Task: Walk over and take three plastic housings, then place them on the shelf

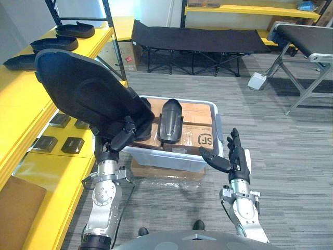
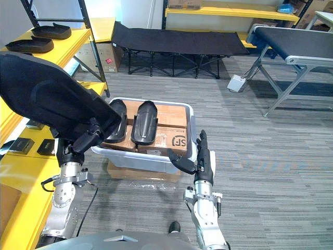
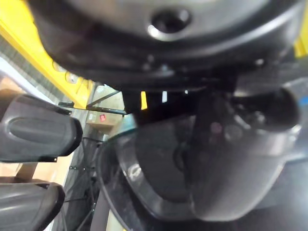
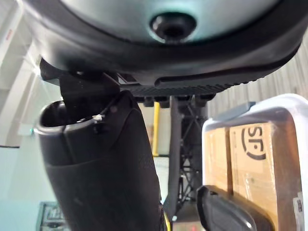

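Observation:
My left hand (image 1: 123, 137) is shut on the lower edge of a large black plastic housing (image 1: 88, 91), held up and tilted over the yellow shelf (image 1: 31, 107) at the left. Another black housing (image 1: 170, 121) lies on cardboard in the white bin (image 1: 174, 156), and part of a further one (image 2: 117, 120) shows behind the held piece. Three more housings (image 1: 54, 44) rest on the shelf's top level. To the right of the bin my right hand (image 1: 235, 155) stands open, fingers straight up, holding nothing.
A lower yellow shelf level (image 1: 57, 172) carries small black blocks (image 1: 73, 145). The bin sits on a flat cardboard box (image 1: 166, 174). A black folding cot (image 1: 195, 41) stands behind, and a grey table (image 1: 304, 47) with a white box (image 1: 257, 80) on the carpet at the back right.

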